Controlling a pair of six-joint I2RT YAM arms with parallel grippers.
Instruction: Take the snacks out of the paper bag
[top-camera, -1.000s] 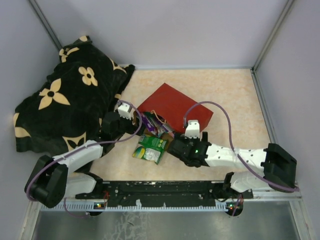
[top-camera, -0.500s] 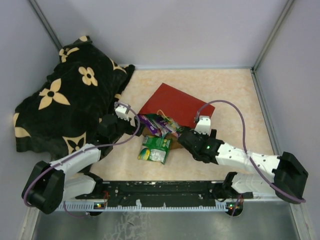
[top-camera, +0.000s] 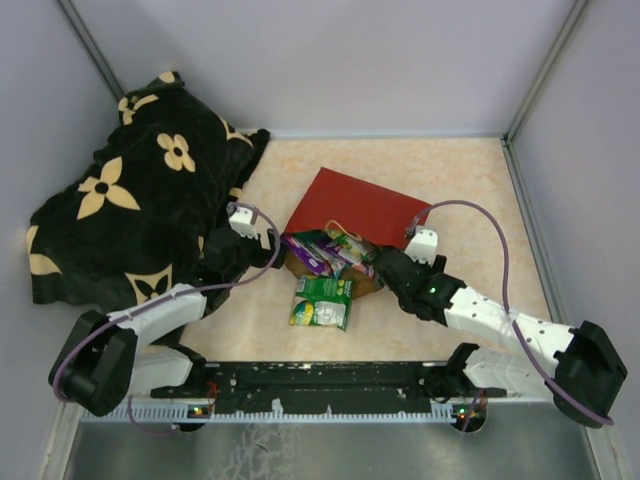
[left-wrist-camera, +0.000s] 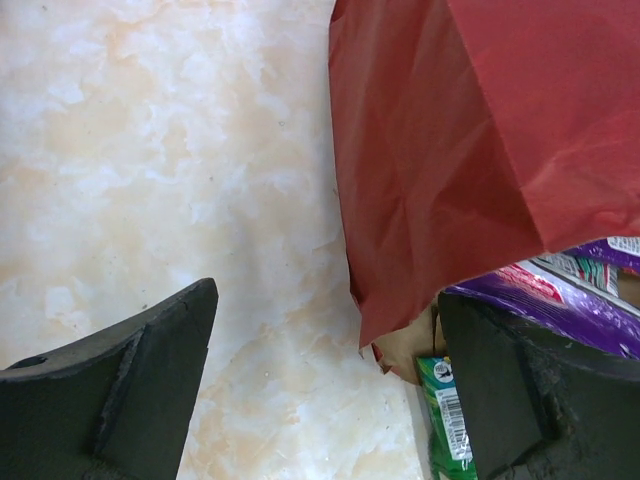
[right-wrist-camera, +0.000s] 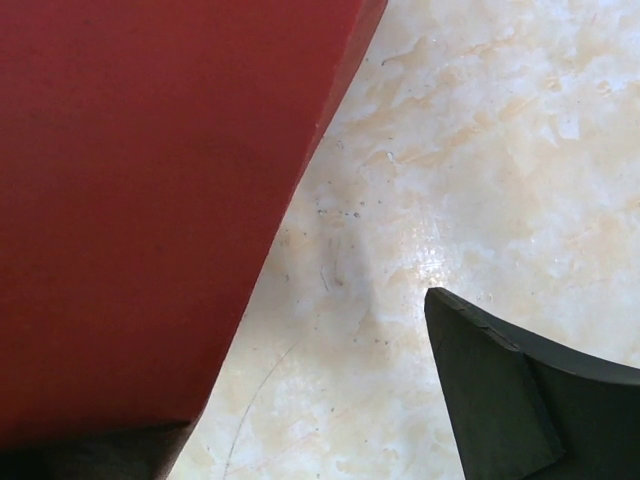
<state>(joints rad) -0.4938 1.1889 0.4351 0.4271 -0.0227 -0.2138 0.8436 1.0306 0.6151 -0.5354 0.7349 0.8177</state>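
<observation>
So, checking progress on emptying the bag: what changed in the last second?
The right gripper, open, swung right; the red paper bag and green packet shifted right too. Nothing was gripped. The left gripper and blanket barely moved.

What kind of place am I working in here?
Probably a lab robot test cell, not a home: plain grey walls with metal corner posts enclose a marble-patterned tabletop, and a black mounting rail runs along its near edge.
</observation>
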